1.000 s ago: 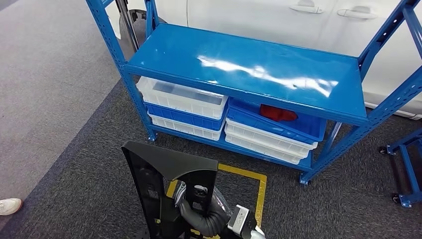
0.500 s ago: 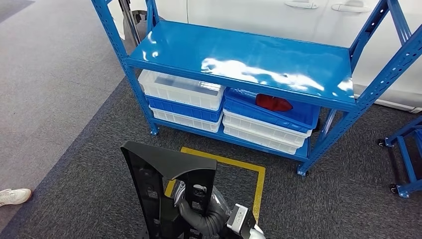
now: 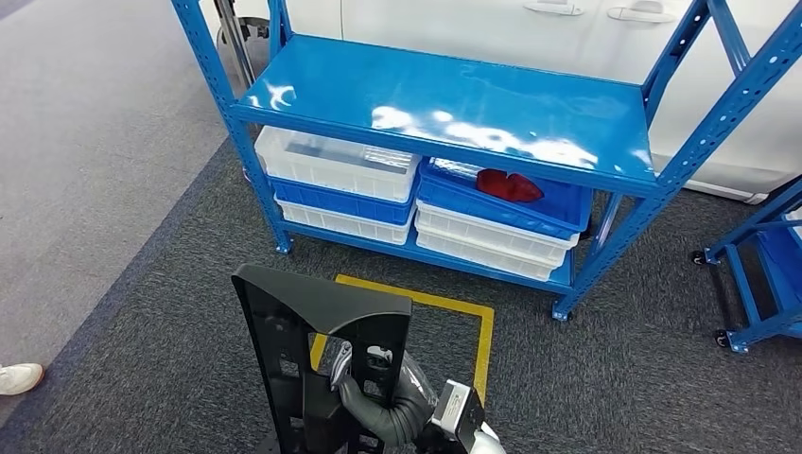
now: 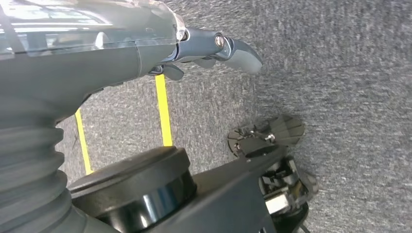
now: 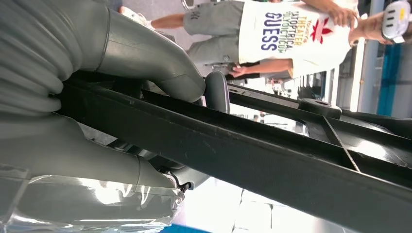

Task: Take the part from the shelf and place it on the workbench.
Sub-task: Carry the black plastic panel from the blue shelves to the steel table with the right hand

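**A:** Look at your head view, six o'clock: the part (image 3: 312, 364) is a black moulded plastic panel, standing upright, wide at its top edge and narrowing toward the bottom, with ribs and cut-outs on the face toward you. It's off the shelf (image 3: 454, 99), held low in front of you above the grey carpet and the yellow floor marking (image 3: 484, 345).

**B:** And the bins?

**A:** Under the blue shelf board, at twelve o'clock from the part, two stacks. On the ten o'clock side, a white bin (image 3: 336, 163) on a blue one, then another white below; what's inside the top one you can't make out. On the two o'clock side, a blue bin (image 3: 558, 210) with a red item (image 3: 509, 186) lying in it, over two white bins.

**B:** Your hands?

**A:** Your right hand (image 3: 352, 376) grips the part through a cut-out; the right wrist view shows the thumb (image 5: 145, 53) wrapped over a black bar of it. Your left hand (image 4: 214, 48) hangs over the carpet, fingers loosely extended, holding nothing.
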